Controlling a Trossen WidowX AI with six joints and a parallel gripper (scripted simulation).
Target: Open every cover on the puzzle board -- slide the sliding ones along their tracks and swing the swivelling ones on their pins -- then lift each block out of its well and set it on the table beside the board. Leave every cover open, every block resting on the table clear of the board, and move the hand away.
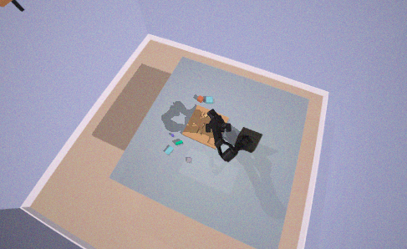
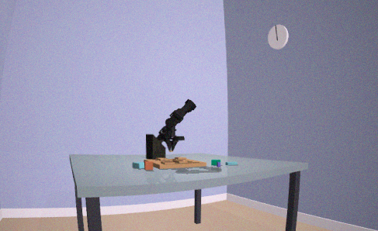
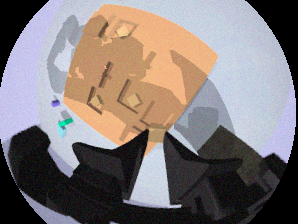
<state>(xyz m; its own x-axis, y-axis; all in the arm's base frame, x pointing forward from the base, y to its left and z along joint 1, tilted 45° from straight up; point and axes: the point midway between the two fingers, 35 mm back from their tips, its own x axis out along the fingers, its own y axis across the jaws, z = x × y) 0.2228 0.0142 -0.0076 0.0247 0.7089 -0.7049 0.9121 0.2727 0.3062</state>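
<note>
The wooden puzzle board (image 1: 199, 140) (image 2: 193, 164) (image 3: 205, 56) lies flat under the arm. Small tan squares (image 3: 122, 31) (image 3: 133, 100) (image 3: 96, 102) show on it beside dark recesses; whether they are knobs or blocks, I cannot tell. My gripper (image 2: 171, 149) (image 3: 156, 133) is open and empty above the board. An orange block (image 1: 200, 99) (image 2: 149, 166) and a cyan block (image 1: 209, 99) (image 2: 138, 165) rest off one side. Purple (image 1: 172, 134) (image 3: 55, 103), green (image 1: 179, 142) (image 2: 216, 162) (image 3: 65, 121) and cyan (image 1: 169, 149) (image 2: 231, 163) blocks rest off another.
A pinkish-grey piece (image 1: 189, 160) lies on the table (image 1: 150, 167) (image 2: 112, 182). The dark arm base (image 1: 250, 139) (image 2: 150, 146) stands close to the board. The arm covers part of the board in the top view, and shadows cross its surface in the wrist view.
</note>
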